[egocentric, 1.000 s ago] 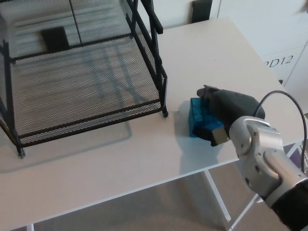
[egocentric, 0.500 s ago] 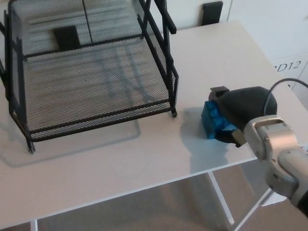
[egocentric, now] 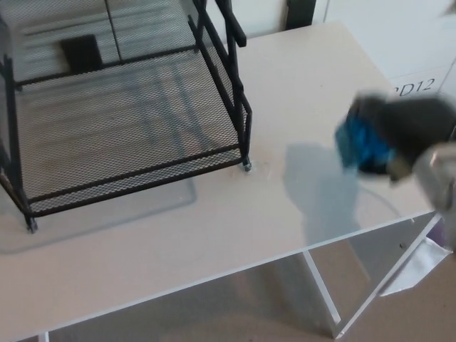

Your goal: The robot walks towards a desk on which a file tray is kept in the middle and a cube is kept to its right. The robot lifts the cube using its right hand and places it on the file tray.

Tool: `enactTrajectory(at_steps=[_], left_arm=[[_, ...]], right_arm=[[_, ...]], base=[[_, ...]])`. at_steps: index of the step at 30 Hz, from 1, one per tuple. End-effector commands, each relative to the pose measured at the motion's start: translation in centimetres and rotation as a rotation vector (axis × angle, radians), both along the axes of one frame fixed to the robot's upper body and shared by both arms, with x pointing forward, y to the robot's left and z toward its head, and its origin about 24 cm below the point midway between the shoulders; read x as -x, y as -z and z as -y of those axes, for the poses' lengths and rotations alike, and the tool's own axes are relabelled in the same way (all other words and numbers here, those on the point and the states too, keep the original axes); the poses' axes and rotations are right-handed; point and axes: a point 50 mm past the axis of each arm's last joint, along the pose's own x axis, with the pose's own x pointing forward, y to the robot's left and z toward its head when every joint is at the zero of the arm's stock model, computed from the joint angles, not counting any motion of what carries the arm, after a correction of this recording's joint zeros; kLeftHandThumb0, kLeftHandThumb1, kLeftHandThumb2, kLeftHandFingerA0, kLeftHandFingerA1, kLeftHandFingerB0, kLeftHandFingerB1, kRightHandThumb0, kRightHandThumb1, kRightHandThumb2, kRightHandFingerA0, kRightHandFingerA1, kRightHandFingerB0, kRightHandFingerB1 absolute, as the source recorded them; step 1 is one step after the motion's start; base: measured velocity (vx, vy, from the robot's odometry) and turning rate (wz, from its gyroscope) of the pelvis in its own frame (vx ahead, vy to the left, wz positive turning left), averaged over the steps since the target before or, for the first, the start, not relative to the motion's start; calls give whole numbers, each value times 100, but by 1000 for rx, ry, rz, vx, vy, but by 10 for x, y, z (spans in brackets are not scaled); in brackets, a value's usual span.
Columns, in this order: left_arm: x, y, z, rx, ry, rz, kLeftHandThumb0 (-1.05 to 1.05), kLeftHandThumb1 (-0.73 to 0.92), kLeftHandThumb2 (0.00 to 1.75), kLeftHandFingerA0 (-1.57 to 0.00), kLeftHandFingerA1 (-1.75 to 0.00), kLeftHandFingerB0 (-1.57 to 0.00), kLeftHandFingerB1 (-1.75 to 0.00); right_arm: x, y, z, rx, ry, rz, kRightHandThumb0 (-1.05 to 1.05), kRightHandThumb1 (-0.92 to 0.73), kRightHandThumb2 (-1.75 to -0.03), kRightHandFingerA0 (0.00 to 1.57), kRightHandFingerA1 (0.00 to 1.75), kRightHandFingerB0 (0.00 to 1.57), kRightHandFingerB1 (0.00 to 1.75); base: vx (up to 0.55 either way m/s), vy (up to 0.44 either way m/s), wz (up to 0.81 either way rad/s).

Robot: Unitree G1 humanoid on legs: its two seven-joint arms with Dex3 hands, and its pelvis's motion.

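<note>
We saw the right hand (egocentric: 410, 132), blurred, closed around the blue cube (egocentric: 358, 144), holding it clear of the white desk (egocentric: 214, 221) above its shadow (egocentric: 317, 189), well right of the black mesh file tray (egocentric: 128, 121).

"D12" (start hidden) on white cabinet (egocentric: 425, 44)

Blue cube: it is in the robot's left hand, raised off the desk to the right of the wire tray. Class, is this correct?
Not quite. The head view shows the blue cube in the robot's right hand, which enters from the picture's right. The rest stands: it is raised off the desk, right of the wire tray.
</note>
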Motion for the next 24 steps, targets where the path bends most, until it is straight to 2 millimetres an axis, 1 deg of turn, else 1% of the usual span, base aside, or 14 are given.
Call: enactTrajectory(at_steps=[1, 3, 5, 6, 7, 11, 12, 15, 17, 18, 20, 22, 23, 24], left_arm=[[-3, -7, -5, -11, 37, 28, -78, 92, 73, -42, -49, -28, -39], [-5, -4, -3, -4, 28, 24, -78, 92, 73, -42, -48, -27, -38], [-10, -2, -1, -13, 32, 23, -78, 92, 74, -44, -48, -28, -38], [-11, -2, -1, -14, 14, 23, -76, 92, 73, -45, -47, -29, -38], [-11, -2, -1, -14, 23, 18, -75, 92, 74, -45, -47, -28, -38], [-11, -3, -3, -20, 33, 18, -75, 92, 74, -44, -45, -31, -37], [-10, -4, -3, -19, 45, 20, -75, 92, 73, -43, -48, -30, -39], [-9, -4, -2, -17, 53, 12, -77, 92, 74, -44, -48, -29, -39], [-9, -3, -2, -15, 52, 13, -77, 92, 74, -44, -48, -29, -39], [-9, -3, -1, -16, 43, 11, -75, 92, 73, -44, -46, -30, -37], [-10, -3, -1, -17, 43, 13, -75, 92, 73, -44, -46, -30, -37], [-12, -2, 0, -4, 32, 24, -76, 92, 72, -44, -49, -29, -38], [-13, -2, 0, -6, 35, 23, -76, 92, 72, -44, -49, -29, -38], [-14, -2, -1, -5, 37, 19, -75, 92, 73, -43, -47, -28, -38]], right_arm=[[-15, -80, -1, -103, -37, 132, -26, -70, -67, 81, 163, 74, 115], [-19, -108, -4, -144, -40, 170, -27, -68, -71, 78, 171, 70, 137], [-22, -134, -7, -192, -66, 225, -30, -67, -75, 79, 171, 76, 127], [-22, -154, -14, -199, -87, 287, -24, -64, -80, 97, 166, 76, 135], [-21, -161, -18, -216, -93, 292, -27, -67, -81, 81, 173, 72, 138], [-19, -181, -33, -252, -101, 326, -31, -67, -69, 79, 175, 75, 125], [-18, -189, -46, -312, -139, 366, -24, -65, -81, 84, 175, 76, 129], [-15, -197, -76, -387, -193, 363, -29, -65, -83, 88, 161, 82, 109], [-14, -197, -86, -392, -208, 363, -29, -65, -83, 88, 161, 82, 109], [-11, -193, -105, -377, -282, 316, -25, -64, -93, 88, 160, 79, 126], [-11, -194, -107, -377, -288, 312, -25, -64, -93, 88, 160, 79, 126], [-6, -184, -136, -299, -367, 237, -24, -65, -83, 82, 167, 77, 120], [-5, -180, -143, -295, -402, 214, -33, -62, -64, 82, 163, 82, 86], [-4, -169, -158, -265, -435, 161, -30, -64, -62, 79, 164, 85, 83]], base=[[0, 0, 0], [0, 0, 0], [0, 0, 0], [0, 0, 0], [0, 0, 0], [0, 0, 0], [0, 0, 0], [0, 0, 0], [0, 0, 0], [0, 0, 0], [0, 0, 0], [0, 0, 0], [0, 0, 0], [0, 0, 0]])
